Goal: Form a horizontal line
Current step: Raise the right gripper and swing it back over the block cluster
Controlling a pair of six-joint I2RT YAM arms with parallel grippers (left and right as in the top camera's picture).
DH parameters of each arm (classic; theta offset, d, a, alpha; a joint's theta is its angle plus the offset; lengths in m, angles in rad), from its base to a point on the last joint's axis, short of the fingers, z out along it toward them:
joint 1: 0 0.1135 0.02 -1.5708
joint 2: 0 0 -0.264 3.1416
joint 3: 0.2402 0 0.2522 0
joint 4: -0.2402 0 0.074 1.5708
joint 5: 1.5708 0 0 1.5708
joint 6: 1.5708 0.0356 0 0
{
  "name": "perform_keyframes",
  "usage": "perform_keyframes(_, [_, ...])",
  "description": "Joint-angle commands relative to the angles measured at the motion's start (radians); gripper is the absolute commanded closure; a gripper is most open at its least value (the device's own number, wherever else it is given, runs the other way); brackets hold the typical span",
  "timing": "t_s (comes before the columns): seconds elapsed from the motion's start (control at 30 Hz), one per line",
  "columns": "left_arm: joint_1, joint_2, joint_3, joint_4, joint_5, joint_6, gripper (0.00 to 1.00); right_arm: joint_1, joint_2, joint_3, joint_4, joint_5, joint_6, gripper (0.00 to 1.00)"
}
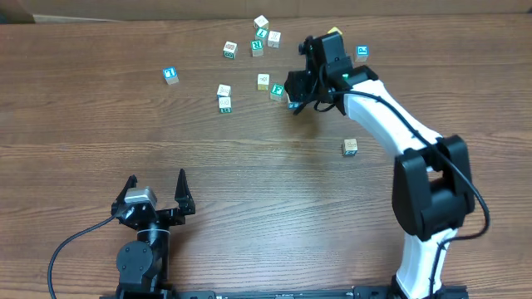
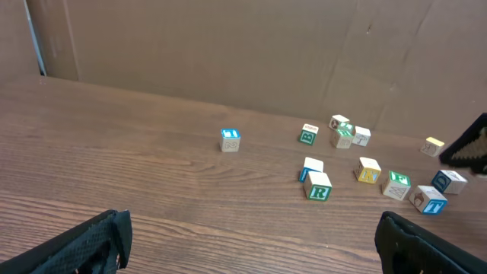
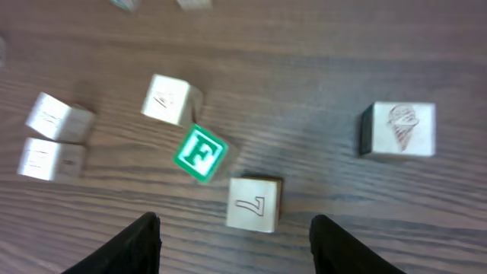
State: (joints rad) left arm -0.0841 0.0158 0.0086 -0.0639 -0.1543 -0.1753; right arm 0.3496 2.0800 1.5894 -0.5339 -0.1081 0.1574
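Wood, I'd guess: light, hard, best pinched across flat sides. Cream block (image 3: 255, 204) sits just ahead of the right pincer (image 1: 296, 95), which gapes wide and empty. Green block (image 3: 200, 154) lies just beyond. No line yet.

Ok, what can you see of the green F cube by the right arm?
The green F cube is a small wooden-looking block, top face green with a white F and pale border. It lies flat on the table, turned diagonally, a corner at or nearly touching the upper cream cube, the lower cream cube close beside. Nothing grips it.
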Motion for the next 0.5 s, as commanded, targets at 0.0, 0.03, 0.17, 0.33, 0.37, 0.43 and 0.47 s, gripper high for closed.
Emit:
perform_keyframes(0.0, [0.005, -0.01, -0.003, 0.001, -0.002, 0.022, 0.0, 0.005, 0.042, 0.001, 0.021, -0.006, 0.003, 0.4])
perform_keyframes(0.03, [0.005, -0.01, -0.003, 0.001, -0.002, 0.022, 0.0, 0.006, 0.051, 0.0, 0.024, -0.006, 0.003, 0.4])
perform_keyframes(0.17, [0.005, -0.01, -0.003, 0.001, -0.002, 0.022, 0.01, 0.019, 0.092, 0.0, 0.039, -0.005, 0.002, 0.39])
perform_keyframes(0.33, [0.005, -0.01, -0.003, 0.001, -0.002, 0.022, 0.01, 0.03, 0.126, 0.0, 0.047, 0.036, 0.003, 0.39])
perform_keyframes(0.37, [0.005, -0.01, -0.003, 0.001, -0.002, 0.022, 0.0, 0.03, 0.132, 0.0, 0.051, 0.035, 0.003, 0.39])
perform_keyframes(0.43, [0.005, -0.01, -0.003, 0.001, -0.002, 0.022, 0.0, 0.031, 0.132, 0.0, 0.055, 0.035, 0.003, 0.41])
perform_keyframes(0.47, [0.005, -0.01, -0.003, 0.001, -0.002, 0.022, 0.0, 0.031, 0.132, 0.0, 0.055, 0.035, 0.003, 0.47])
